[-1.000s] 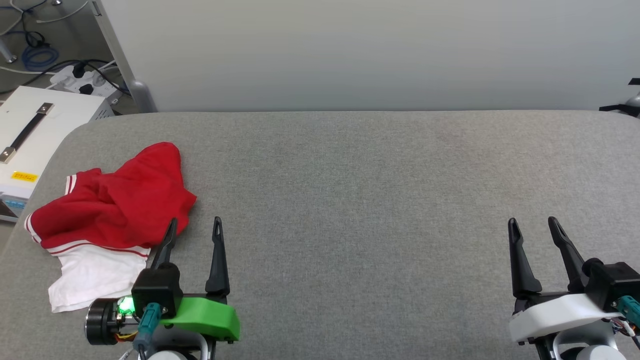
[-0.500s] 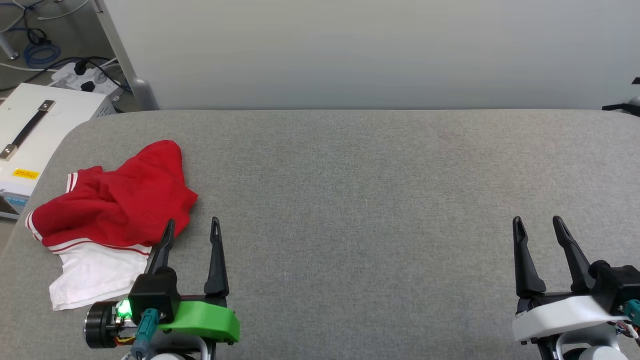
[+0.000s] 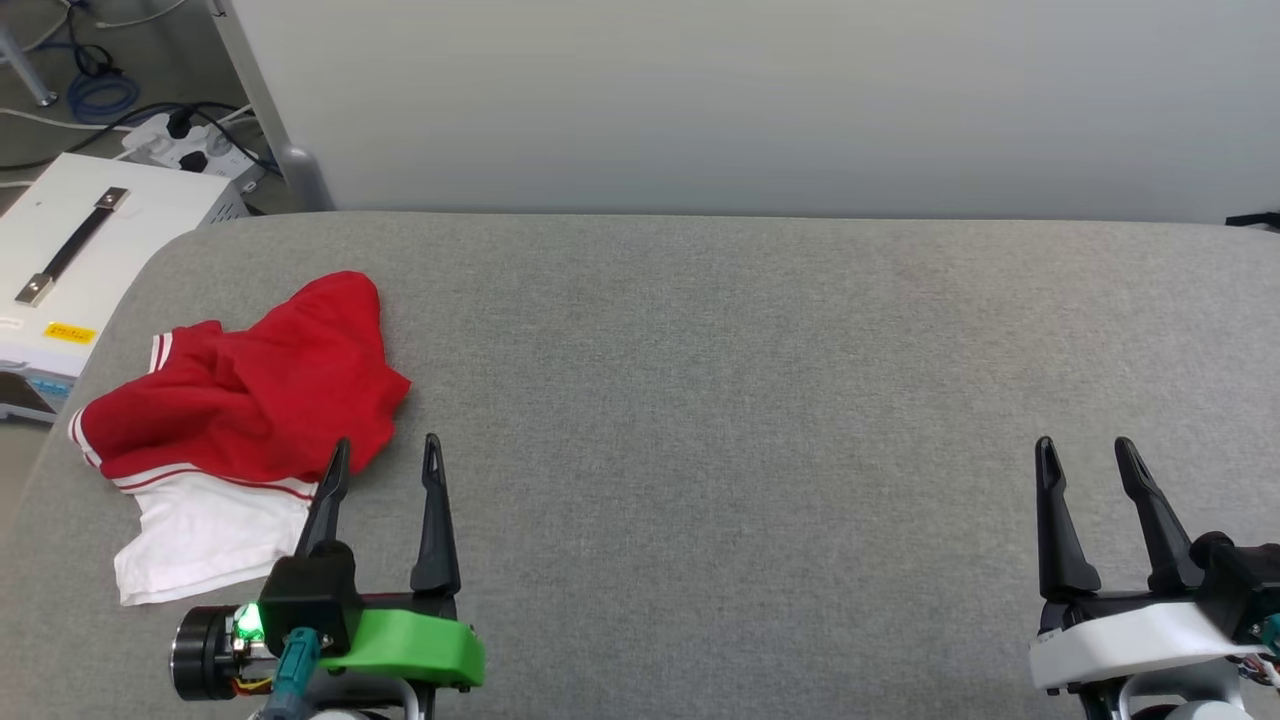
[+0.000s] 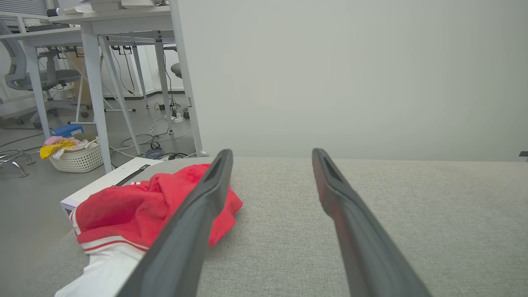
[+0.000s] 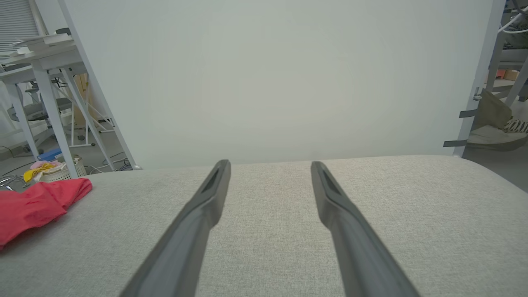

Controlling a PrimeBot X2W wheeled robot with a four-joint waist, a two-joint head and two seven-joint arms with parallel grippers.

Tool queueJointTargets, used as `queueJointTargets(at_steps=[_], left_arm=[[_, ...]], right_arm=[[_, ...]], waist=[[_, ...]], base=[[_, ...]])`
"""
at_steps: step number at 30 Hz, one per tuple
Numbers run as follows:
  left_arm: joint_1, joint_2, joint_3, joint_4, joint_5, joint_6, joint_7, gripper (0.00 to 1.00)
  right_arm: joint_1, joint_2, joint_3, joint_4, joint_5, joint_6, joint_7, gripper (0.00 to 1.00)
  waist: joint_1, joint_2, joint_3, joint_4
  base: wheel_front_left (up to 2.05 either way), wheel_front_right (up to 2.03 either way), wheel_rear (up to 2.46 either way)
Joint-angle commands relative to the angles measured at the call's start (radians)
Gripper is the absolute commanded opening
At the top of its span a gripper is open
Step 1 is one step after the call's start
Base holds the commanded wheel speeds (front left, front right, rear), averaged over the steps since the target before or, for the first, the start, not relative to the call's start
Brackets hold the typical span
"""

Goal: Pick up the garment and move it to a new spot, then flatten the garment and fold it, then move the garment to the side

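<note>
The garment [image 3: 240,405] lies crumpled at the left end of the grey table [image 3: 750,400], a red heap with striped trim and a white sleeve spread toward the front. No lettering shows. The left wrist view has the garment [image 4: 140,210] low on the left, partly behind one finger, and the right wrist view catches its red edge [image 5: 37,204] at far left. My left gripper [image 3: 387,450] stands open just right of the garment's near edge, holding nothing. Far off at the lower right, my right gripper [image 3: 1085,452] is open over bare table.
A pale wall panel [image 3: 760,100] rises behind the table. Left of the table stand a white box with a handle [image 3: 70,250] and a power strip [image 3: 190,150] with cables on the floor. A laundry basket [image 4: 76,156] sits under a desk.
The whole head view has shifted, so the camera moved; garment and table edge appear slightly further right and up. Both grippers stay open in much the same spots.
</note>
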Motion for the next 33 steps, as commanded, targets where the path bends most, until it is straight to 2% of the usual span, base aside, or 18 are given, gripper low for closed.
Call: queueJointTargets(at_steps=[1,10,23,24,33], left_arm=[[0.004,-0.004,0.001,-0.004,-0.01,0.01,-0.01,1.0],[-0.019,-0.004,0.016,-0.005,-0.022,0.023,-0.028,1.0],[-0.049,-0.004,0.054,-0.003,-0.072,0.036,-0.037,1.0],[-0.05,-0.004,0.059,0.004,-0.076,0.041,-0.037,1.0],[-0.042,-0.004,0.066,0.027,-0.083,0.05,-0.037,1.0]], right_arm=[[0.005,0.0,-0.003,-0.006,0.003,-0.001,-0.011,1.0],[-0.009,0.0,0.009,-0.018,-0.004,-0.001,-0.029,1.0],[-0.049,0.0,0.04,-0.045,-0.055,-0.001,-0.037,1.0],[-0.05,0.0,0.049,-0.045,-0.067,-0.001,-0.037,1.0],[-0.041,0.0,0.056,-0.039,-0.09,-0.001,-0.037,1.0]], waist=[[0.0,-0.0001,0.008,0.014],[0.0,-0.0001,0.042,0.101],[0.0,-0.0001,0.094,0.258],[0.0,-0.0001,0.098,0.295],[0.0,-0.0001,0.099,0.389]], base=[[0.0,0.0,0.0],[0.0,0.0,0.0],[0.0,0.0,0.0],[0.0,0.0,0.0],[0.0,0.0,0.0]])
